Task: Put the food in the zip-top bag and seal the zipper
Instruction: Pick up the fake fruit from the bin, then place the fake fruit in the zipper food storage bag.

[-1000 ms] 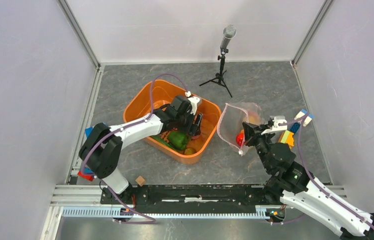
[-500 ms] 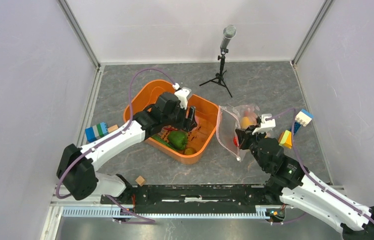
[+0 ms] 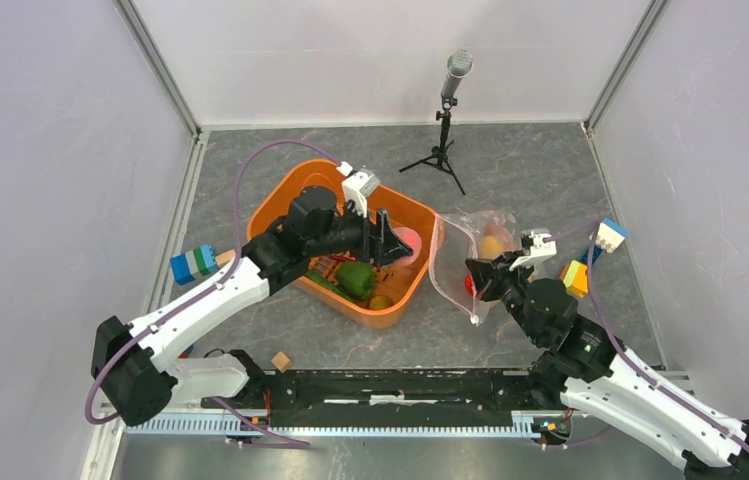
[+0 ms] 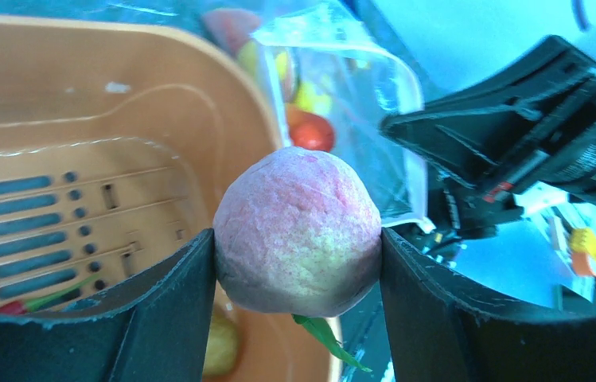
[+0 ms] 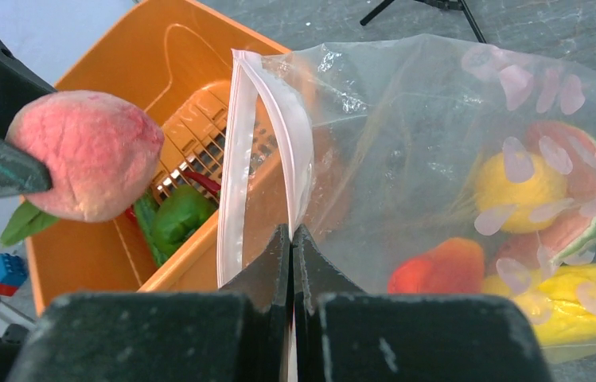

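Found the zip-top bag (image 5: 406, 127) lying on the bench at three o'clock from the orange basket (image 4: 79, 87), mouth turned toward nine o'clock and propped agape. Pinched its near lip, right at the zipper (image 5: 229, 175), in the right jaws, clenched flat on the film. Judged the bag thin, crinkly and limp, likely to sag shut if let go; best taken at the stiffer zipper strip, never at the slack belly. Counted yellow pieces (image 5: 517, 187) and a red piece (image 5: 438, 274) already inside. Gripped a pink toy peach (image 4: 297, 231) across its widest part in the left jaws, aloft over the basket's three-o'clock rim, short of the bag mouth. Judged the peach light and round, prone to roll or squirt from a slanted grip. Left a green bell pepper (image 5: 179, 219) and a red chilli (image 5: 199, 181) down in the basket.

Worked inside pale walls (image 3: 50, 200) on three sides, over a grey marbled bench (image 3: 530, 170), flat and probably slick under the bag. Noted a microphone stand (image 3: 445, 118) at twelve o'clock, coloured blocks (image 3: 575, 278) at three o'clock of the bag, a wooden cube (image 3: 281, 361) at seven o'clock of the basket.
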You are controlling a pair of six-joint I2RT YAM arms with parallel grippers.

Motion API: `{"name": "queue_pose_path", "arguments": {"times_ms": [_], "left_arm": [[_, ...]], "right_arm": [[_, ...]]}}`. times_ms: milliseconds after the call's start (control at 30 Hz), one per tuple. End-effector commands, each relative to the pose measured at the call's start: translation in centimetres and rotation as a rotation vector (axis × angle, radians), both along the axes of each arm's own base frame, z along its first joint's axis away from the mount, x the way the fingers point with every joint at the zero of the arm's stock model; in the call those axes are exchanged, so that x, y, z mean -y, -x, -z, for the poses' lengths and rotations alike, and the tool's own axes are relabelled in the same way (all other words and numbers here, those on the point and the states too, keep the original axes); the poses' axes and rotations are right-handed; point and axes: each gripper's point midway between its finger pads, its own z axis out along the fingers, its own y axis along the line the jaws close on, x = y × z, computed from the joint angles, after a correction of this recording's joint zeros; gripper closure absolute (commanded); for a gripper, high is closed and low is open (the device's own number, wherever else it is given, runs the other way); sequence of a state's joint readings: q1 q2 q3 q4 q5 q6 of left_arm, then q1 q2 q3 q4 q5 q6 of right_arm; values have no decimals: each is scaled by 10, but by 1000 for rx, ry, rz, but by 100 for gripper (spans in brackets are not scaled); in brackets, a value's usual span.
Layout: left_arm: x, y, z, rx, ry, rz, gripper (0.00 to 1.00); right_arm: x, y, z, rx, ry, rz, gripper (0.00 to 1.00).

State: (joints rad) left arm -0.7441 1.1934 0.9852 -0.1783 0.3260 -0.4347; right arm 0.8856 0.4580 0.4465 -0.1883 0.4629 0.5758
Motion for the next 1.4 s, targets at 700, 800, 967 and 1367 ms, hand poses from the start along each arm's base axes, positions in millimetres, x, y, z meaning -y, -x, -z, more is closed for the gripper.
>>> {"name": "queue_pose_path", "arguments": {"times_ms": [700,800,967,1367], "left_arm": [[98,32,0,157,-101,168,39],[104,31,10,165,-146,152,35],[105,29,6,185,-149,145,34],[105,50,-28,203,-83,243,0]], "right_arm": [[-4,17,-48,87,-243,-66,100],[-6,18,-50,90,-255,-78,100],[-5,19,-52,92,-262,-76,100],[11,15,-53,100,-316,7,100]]}}
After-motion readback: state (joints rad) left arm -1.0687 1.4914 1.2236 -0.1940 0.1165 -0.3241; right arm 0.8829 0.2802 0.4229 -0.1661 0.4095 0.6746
